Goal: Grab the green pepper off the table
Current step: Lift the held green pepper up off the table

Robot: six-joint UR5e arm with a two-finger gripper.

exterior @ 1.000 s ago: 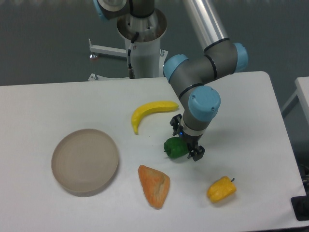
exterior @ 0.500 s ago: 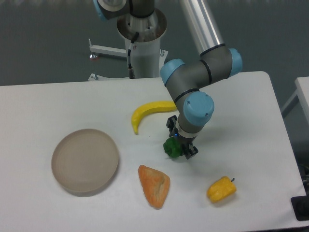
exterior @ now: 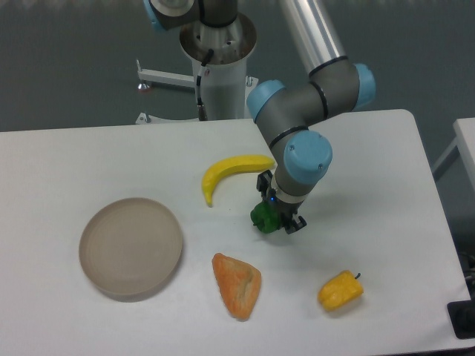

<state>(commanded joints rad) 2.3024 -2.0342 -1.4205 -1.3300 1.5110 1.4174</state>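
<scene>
Fixed camera, single view. The worktop [exterior: 89, 156] is white with rounded corners. The arm reaches in from the far edge and bends down over the middle of the surface, slightly toward the right edge.

The pincer [exterior: 277, 216] points downward and is clenched on the green pepper [exterior: 263, 216], with one dark finger showing at the far side of the pepper and the other at its near right side. Only the left part of the pepper is visible (the rest is covered by the pincer and wrist). The pepper is held clear of the worktop.

A yellow banana [exterior: 230, 172] lies just beyond the pepper, toward the far edge, apart from it. An orange wedge-shaped item [exterior: 237, 285] lies near the front edge, in front of the pepper. A yellow pepper [exterior: 341, 291] with a dark stem sits toward the front right corner, well apart from the pincer. A round grey-beige plate [exterior: 130, 248] sits toward the front left corner
</scene>
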